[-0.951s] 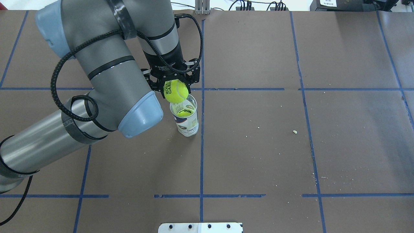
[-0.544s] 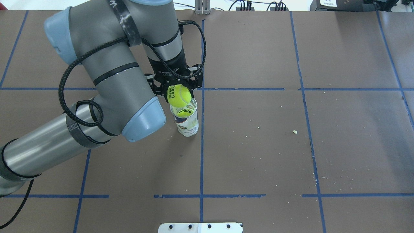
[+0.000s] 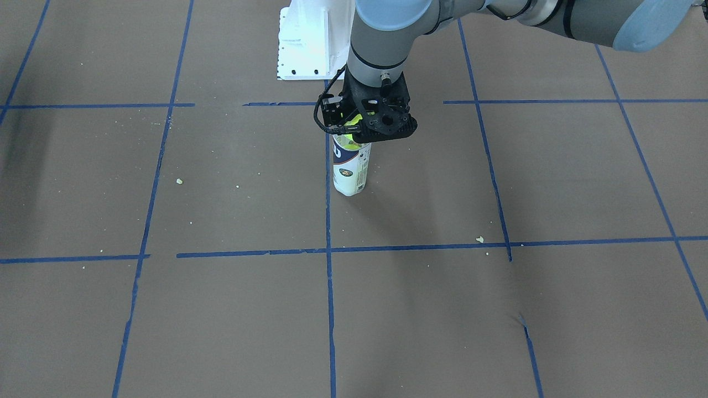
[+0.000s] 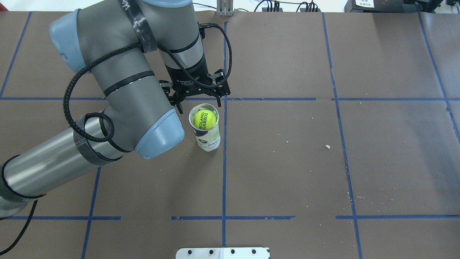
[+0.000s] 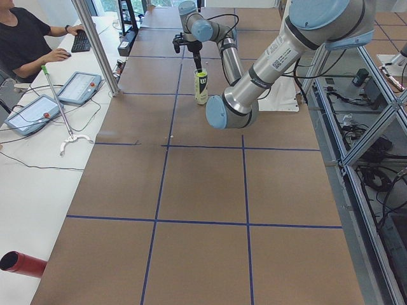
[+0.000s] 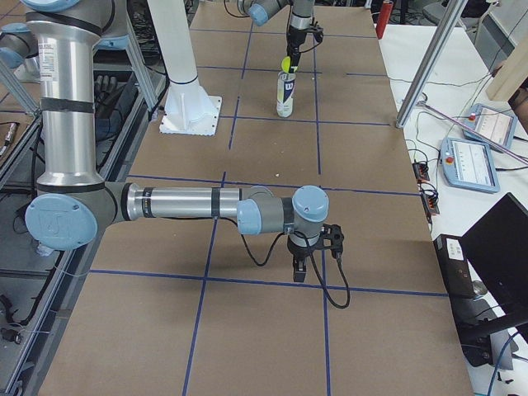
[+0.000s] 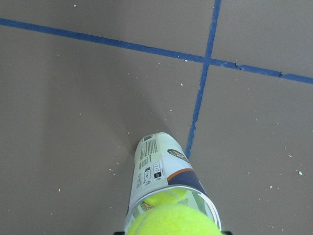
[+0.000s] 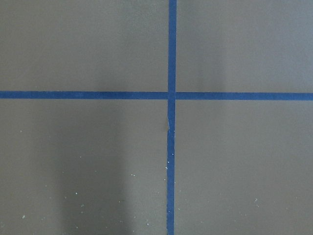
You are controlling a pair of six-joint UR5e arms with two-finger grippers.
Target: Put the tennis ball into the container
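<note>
The clear tube (image 4: pixel 207 139) with a white and navy label stands upright beside a blue tape line. The yellow-green tennis ball (image 4: pixel 204 119), lettered ROLAND GARROS, sits inside the tube's rim at its open top, free of the fingers. In the left wrist view the ball (image 7: pixel 171 220) rests on a second ball lower in the tube (image 7: pixel 164 169). My left gripper (image 4: pixel 198 100) hangs open just above and behind the tube mouth. My right gripper (image 6: pixel 309 262) shows only in the exterior right view, low over the table, so I cannot tell its state.
A white bolted pedestal (image 3: pixel 310 44) stands at the robot's side of the table. The left arm's elbow (image 4: pixel 158 129) hangs close beside the tube. Small crumbs (image 4: pixel 327 146) dot the brown surface. An operator (image 5: pixel 25 38) sits at a side desk.
The left gripper has opened and let go of the ball. The ball has dropped from between the fingers into the tube's open top. The arm itself has barely shifted.
</note>
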